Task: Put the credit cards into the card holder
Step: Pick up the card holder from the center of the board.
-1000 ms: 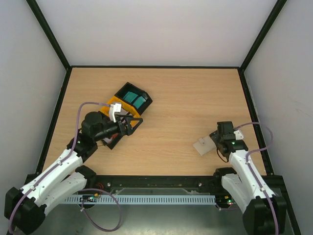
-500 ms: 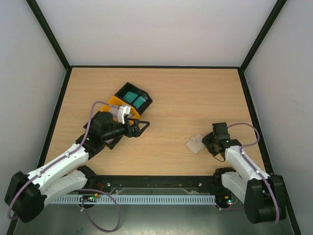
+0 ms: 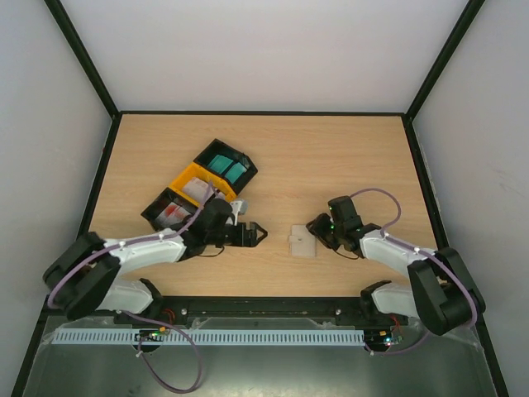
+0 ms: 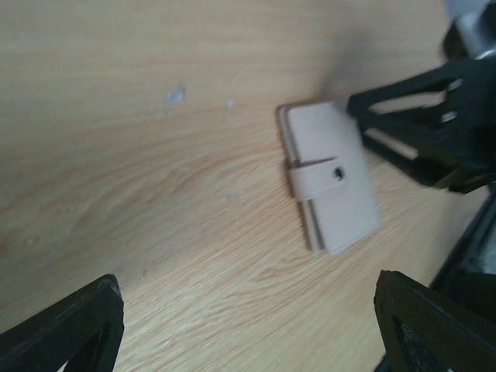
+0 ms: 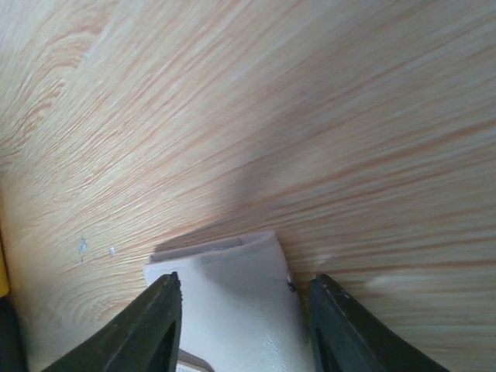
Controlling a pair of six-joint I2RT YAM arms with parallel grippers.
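- Near the table's 5 o'clock, the card holder lies flat on the wood. It is closed, with the strap snapped across it.
- The right gripper sits at the holder's 3 o'clock. Its fingers are parted just over one end, and the wrist view shows one overlapping the holder's face and the other beside its edge.
- The left gripper is at the holder's 9 o'clock, near but apart, with jaws wide and nothing in them.
- Step, my read: the right is about to pin the holder and the left is placed to pop the strap. No credit cards are loaded yet.
- To do it well:
  - Press down with the right and don't lift.
  - Slip one left fingertip under the strap's free end beside the snap dot, then peel toward the layered edge.
  - Go low and slow, since the holder looks light and could skid or twist on the smooth top.
- Holder: beige, matte, soft and leather-like, squarish and thin, with a layered edge on one side and a small dark round snap.
- Credit cards, all toward 10 o'clock:
  - teal cards in the black bin;
  - a pale card in the yellow bin;
  - red-marked cards in the nearer black bin.
- The cards are thin and flat and probably stiff, so likely awkward to lift off a bin floor.
- Table: pale wood-grain top, smooth, with a few white specks.
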